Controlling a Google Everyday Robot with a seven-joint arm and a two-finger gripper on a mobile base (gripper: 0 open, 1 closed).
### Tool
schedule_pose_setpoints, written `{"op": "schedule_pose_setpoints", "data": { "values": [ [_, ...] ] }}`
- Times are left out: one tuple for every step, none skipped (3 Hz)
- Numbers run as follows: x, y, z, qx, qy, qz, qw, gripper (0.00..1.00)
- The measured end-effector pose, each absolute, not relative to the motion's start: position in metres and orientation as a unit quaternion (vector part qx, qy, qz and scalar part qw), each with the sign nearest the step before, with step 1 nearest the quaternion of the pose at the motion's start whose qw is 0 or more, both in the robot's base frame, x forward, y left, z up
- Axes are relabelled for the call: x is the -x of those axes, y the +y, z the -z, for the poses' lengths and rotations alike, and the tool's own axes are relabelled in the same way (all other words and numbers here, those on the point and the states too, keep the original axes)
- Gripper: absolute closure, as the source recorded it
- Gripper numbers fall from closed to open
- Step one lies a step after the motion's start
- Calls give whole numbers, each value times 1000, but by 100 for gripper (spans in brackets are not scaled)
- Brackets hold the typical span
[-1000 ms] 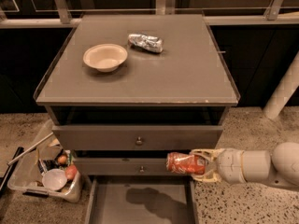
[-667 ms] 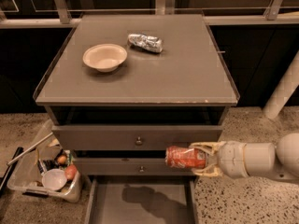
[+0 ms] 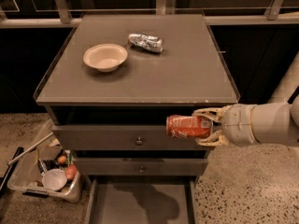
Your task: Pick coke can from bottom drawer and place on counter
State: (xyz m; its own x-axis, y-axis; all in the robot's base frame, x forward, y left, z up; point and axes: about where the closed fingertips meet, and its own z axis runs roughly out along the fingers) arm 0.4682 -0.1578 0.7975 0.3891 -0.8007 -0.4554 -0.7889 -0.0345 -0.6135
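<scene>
The coke can [image 3: 186, 126] is red with white marks and lies sideways in my gripper [image 3: 209, 125], whose pale fingers [image 3: 211, 112] clasp its right end from above and below. I hold it in the air in front of the upper drawer's face, just below the counter's front edge. The counter [image 3: 187, 73] is the broad grey-brown cabinet top. The bottom drawer [image 3: 140, 204] is pulled open at the bottom of the view and shows an empty flat tray.
On the counter a cream bowl [image 3: 105, 56] sits at the left and a dented silver can [image 3: 145, 42] lies to its right. Two shut drawers with round knobs [image 3: 138, 141] face me. A clear bin [image 3: 46, 171] of odds and ends stands on the floor at the left.
My gripper has lifted the coke can from level with the middle drawer up to the upper drawer's face, moving upward and staying at the cabinet's right front.
</scene>
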Motion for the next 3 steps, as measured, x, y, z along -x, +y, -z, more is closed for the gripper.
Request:
{"op": "schedule_pose_setpoints", "data": {
  "values": [
    [-468, -158, -798, 719, 553, 7, 421, 100],
    [-475, -155, -812, 718, 548, 24, 429, 100],
    [-486, -148, -847, 728, 528, 45, 436, 100]
  ]
}}
